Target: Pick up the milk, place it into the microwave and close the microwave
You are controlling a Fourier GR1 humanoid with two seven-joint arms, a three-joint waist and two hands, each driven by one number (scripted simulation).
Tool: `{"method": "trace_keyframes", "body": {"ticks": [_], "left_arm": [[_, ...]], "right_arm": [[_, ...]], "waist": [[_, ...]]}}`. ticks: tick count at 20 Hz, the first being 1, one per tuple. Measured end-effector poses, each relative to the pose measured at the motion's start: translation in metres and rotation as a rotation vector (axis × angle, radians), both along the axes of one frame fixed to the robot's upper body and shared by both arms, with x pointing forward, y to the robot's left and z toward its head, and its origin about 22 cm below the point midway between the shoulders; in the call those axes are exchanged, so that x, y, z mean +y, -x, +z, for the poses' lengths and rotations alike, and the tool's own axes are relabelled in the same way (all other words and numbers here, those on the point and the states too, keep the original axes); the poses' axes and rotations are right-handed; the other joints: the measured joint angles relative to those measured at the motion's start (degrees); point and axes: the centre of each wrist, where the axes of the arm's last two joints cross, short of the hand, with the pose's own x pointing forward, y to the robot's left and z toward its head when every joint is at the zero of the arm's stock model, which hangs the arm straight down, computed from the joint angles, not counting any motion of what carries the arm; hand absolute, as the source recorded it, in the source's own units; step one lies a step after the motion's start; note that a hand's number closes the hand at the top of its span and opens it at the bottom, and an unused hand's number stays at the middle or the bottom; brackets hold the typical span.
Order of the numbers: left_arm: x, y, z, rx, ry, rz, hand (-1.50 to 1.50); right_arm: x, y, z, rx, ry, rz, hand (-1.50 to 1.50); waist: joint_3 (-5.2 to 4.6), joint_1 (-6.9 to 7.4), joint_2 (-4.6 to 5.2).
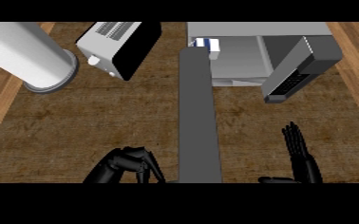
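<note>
The left hand is low on the left side. Its fingers are curled in, and I see nothing in them. The right hand rests low on the right, with its fingers straight, close together and pointing up. It holds nothing.

Between the hands, the long grey microwave door goes straight up the middle of the counter. Its far tip is right by the milk. No fingers show at that tip, so I think nothing holds the milk there.

The milk is a small white and blue box. It is at the left side of the open microwave, and I think it is already inside. It is far up from both hands.

The door hangs open in the middle and points down between the hands. The left hand is close to its left side, so I think it should push the door to the right to shut it.

A toaster and a white roll are off to the left.
</note>
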Motion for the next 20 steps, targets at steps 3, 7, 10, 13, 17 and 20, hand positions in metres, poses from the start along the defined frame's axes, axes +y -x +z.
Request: {"method": "trace_keyframes", "body": {"ticks": [3,7,10,13,17,20], "left_arm": [[-0.013,-0.012,-0.004,0.022,-0.044,-0.078,1.5],[-0.033,-0.03,-0.011,0.072,-0.091,-0.191,1.5],[-0.055,-0.041,-0.017,0.073,-0.12,-0.247,1.5],[-0.079,-0.046,-0.025,0.041,-0.151,-0.281,1.5],[-0.11,-0.048,-0.032,0.017,-0.195,-0.312,1.5],[-0.128,-0.049,-0.039,0.023,-0.215,-0.322,1.5]], "right_arm": [[-0.006,0.015,0.002,-0.003,0.002,-0.008,-1.5],[-0.017,0.033,0.009,-0.013,0.008,-0.013,-1.5],[-0.022,0.04,0.017,-0.03,0.006,-0.013,-1.5],[-0.032,0.051,0.026,-0.044,0.014,-0.013,-1.5],[-0.033,0.052,0.038,-0.073,-0.002,0.018,-1.5],[-0.03,0.05,0.049,-0.106,-0.019,0.054,-1.5]], "waist": [[0.02,-0.13,0.05],[0.04,-0.42,0.07],[0.04,-0.44,0.08],[0.03,-0.55,0.06],[0.01,-1.0,0.09],[-0.04,-2.07,0.18]]}}
